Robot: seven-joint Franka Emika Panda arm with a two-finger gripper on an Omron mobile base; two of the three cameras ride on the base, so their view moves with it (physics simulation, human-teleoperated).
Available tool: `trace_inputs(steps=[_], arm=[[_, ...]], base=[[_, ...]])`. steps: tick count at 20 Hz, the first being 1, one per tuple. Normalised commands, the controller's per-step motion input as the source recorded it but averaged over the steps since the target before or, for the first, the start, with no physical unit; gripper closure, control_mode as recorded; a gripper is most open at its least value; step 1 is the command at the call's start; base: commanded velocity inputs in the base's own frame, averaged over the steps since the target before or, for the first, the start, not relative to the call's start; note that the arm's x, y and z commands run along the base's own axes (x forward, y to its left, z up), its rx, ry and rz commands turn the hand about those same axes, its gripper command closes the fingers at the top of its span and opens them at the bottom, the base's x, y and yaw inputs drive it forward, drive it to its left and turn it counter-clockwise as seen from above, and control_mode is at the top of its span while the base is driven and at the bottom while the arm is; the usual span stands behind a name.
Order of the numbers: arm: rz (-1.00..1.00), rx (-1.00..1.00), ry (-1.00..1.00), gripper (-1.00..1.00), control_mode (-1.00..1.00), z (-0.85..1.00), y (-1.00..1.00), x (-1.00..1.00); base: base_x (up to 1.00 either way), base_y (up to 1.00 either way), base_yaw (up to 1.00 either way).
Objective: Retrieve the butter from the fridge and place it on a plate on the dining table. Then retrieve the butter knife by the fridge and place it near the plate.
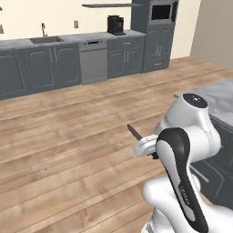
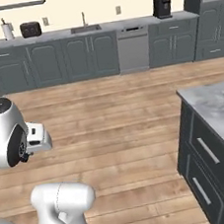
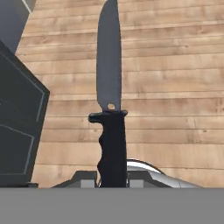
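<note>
My gripper [image 3: 112,177] is shut on the black handle of the butter knife [image 3: 109,78]. Its dark blade points away from the hand over the wooden floor. In the left base view the butter knife [image 1: 134,132] sticks out up and to the left of the gripper [image 1: 146,148], in front of my arm. The dining table [image 2: 213,105], a marble-topped island on dark drawers, stands to my right, and its corner [image 1: 222,96] also shows at the right edge of the left base view. The butter, the plate and the fridge are out of view.
Dark grey cabinets [image 2: 72,56] with a sink, a dishwasher [image 2: 133,49] and a coffee machine [image 2: 162,7] line the far wall. A wall oven column [image 1: 157,34] stands at the back. Wooden floor [image 1: 68,136] lies between. A dark cabinet panel [image 3: 17,131] is close on the hand view's left.
</note>
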Motion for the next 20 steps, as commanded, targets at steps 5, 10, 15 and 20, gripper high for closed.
trace_inputs(steps=[5,10,15,20], arm=[[0.00,0.00,0.00,1.00,1.00,0.00,0.00,0.00],[0.00,0.00,0.00,1.00,1.00,0.00,0.00,0.00],[0.00,0.00,0.00,1.00,1.00,0.00,0.00,0.00],[0.00,0.00,0.00,1.00,1.00,0.00,0.00,0.00]], base=[[1.00,0.00,-0.18],[1.00,0.00,-0.19],[1.00,0.00,-0.18],[1.00,0.01,-0.33]])
